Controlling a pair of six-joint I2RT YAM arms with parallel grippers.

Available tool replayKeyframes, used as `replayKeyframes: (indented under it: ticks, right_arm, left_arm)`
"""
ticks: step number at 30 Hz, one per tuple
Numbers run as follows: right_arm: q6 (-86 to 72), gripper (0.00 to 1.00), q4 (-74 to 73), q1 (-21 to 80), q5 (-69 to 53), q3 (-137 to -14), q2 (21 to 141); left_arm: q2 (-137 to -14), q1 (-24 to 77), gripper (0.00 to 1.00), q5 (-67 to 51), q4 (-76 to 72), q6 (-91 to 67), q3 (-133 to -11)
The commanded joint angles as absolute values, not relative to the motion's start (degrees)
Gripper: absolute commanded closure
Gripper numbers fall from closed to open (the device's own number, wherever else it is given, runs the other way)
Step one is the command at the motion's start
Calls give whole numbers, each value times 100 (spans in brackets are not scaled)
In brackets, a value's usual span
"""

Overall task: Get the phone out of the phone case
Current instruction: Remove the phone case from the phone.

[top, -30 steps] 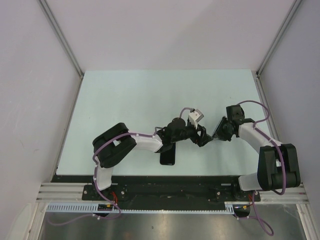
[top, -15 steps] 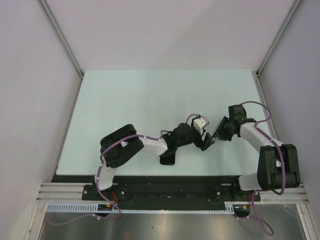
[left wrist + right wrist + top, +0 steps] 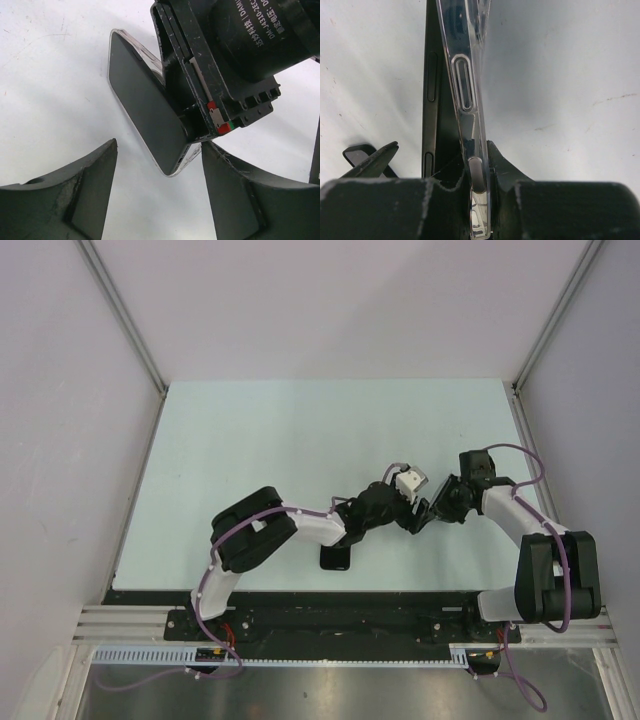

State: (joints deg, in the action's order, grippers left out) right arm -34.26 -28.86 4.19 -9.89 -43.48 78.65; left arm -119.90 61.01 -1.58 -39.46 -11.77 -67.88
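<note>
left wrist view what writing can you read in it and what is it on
"DM-J4310-2EC": white print on the black motor housing at the top, running sideways and partly cut by the frame edge.
"DAMIA…": same housing, cut off at the edge. The Chinese characters before it read 达妙科技.
Phone and clear phone case: no writing shows.

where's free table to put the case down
Bare: far half of the pale table, to the back wall, and its left side. Crowded: near centre, with the left arm, right arm, clear-cased black phone and flat black object.
</note>
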Motion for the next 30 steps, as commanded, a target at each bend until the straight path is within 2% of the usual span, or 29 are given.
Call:
replayKeyframes:
  ticks: [1,6,10,15,20,22,25,30]
  right_arm:
    - [-3410,100,-3199,405,-1318,-4438,7647]
    - [-3393,100,-3138,255,-1634,-4438,7454]
    - [-3305,100,-3129,141,-1872,-4438,7278]
    - [-3261,100,-3199,123,-2003,-4447,7154]
    - [-3252,100,-3252,114,-2092,-4439,7005]
    - [-3226,100,-3313,114,-2074,-4438,6979]
    - [-3191,100,-3410,123,-1987,-4438,6961]
    - [-3050,100,-3603,123,-1793,-4438,6952]
  left_arm:
    - [-12032,6091,30,351,-3902,-888,-7032]
    - [-12015,6091,35,527,-3990,-949,-6768]
    - [-11962,6065,44,615,-4271,-1134,-6540]
    - [-12049,6056,49,606,-4123,-1116,-6749]
    - [-12059,6108,65,1229,-3806,-1168,-6943]
    - [-12041,6126,64,1624,-3491,-1178,-7083]
    - [-12067,6179,55,2082,-3156,-958,-7225]
    - [-12032,6187,55,2434,-3138,-748,-7102]
